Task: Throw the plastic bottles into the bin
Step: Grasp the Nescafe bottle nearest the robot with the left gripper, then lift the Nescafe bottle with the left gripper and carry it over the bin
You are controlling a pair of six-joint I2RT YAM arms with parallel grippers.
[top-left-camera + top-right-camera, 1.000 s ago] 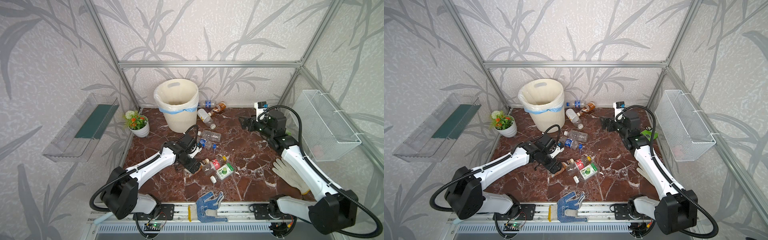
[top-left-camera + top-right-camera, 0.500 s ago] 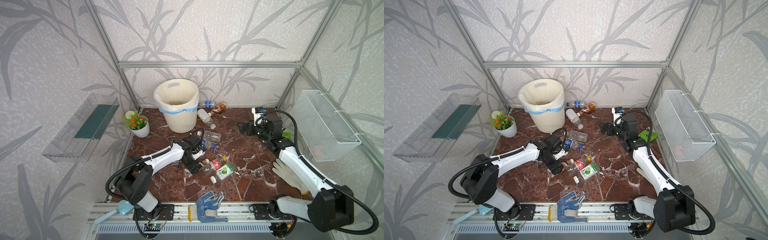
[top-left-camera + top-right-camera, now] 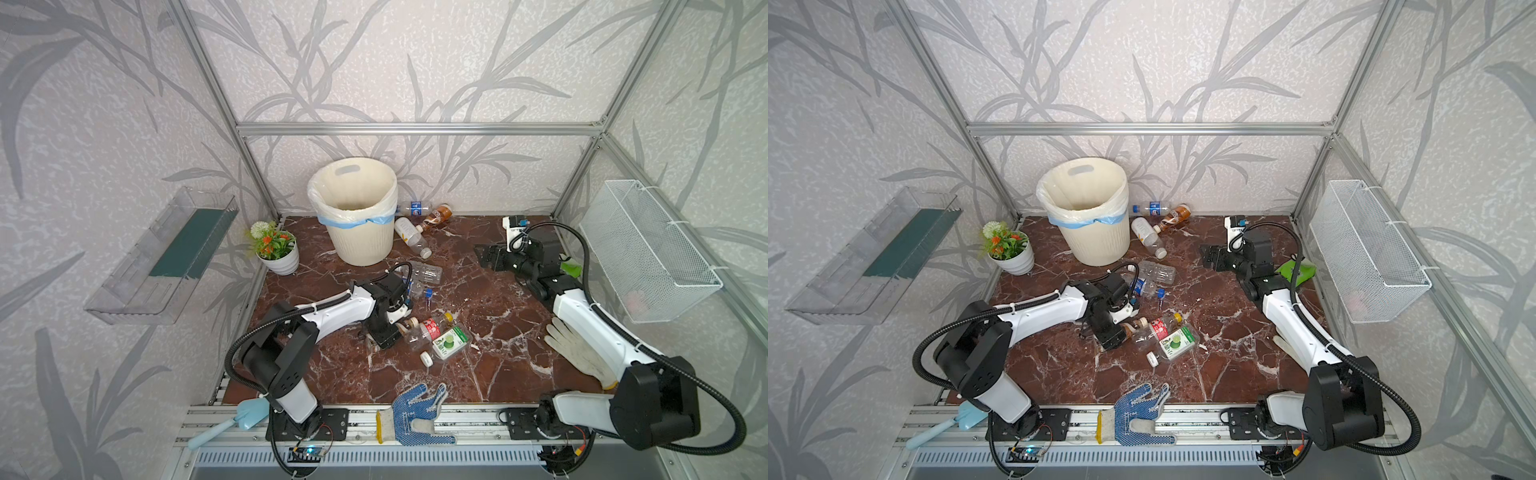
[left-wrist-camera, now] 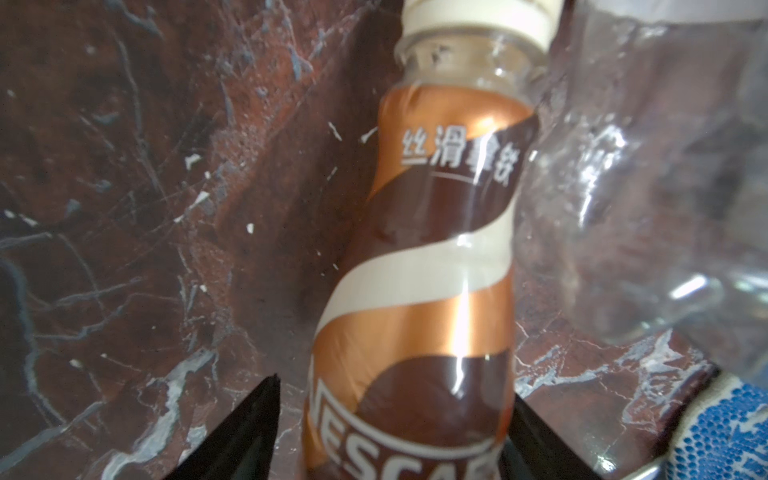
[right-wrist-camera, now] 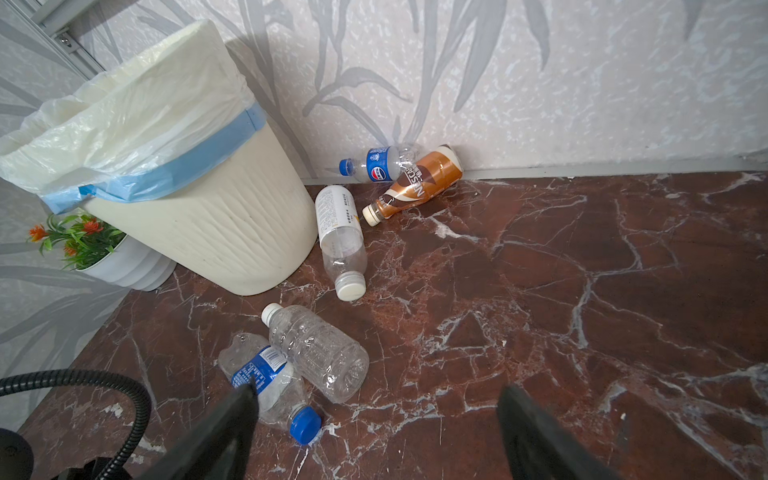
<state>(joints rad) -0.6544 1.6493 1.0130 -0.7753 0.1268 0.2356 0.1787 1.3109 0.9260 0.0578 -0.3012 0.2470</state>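
The marble table (image 3: 498,324) carries everything. The bin (image 3: 361,241) stands upright by the back wall, well beyond the left pincer (image 3: 386,338) and far off to one side of the right pincer (image 3: 478,254).

The left pincer (image 4: 395,390) is down at the table, jaws apart astride a brown-labelled bottle (image 4: 415,249) that lies on the marble. A gap shows along one side of the label. A crushed clear bottle (image 4: 644,187) lies just beside it.

The right pincer (image 5: 376,388) hangs above the table with its jaws wide apart and nothing between them. Just ahead of it lie a clear white-capped bottle (image 5: 316,353) and a crushed blue-labelled bottle (image 5: 266,378), touching. Farther ahead, near the bin's (image 5: 199,232) foot, lie a white-labelled bottle (image 5: 338,224), a second brown bottle (image 5: 419,187) and a blue-capped bottle (image 5: 382,166).
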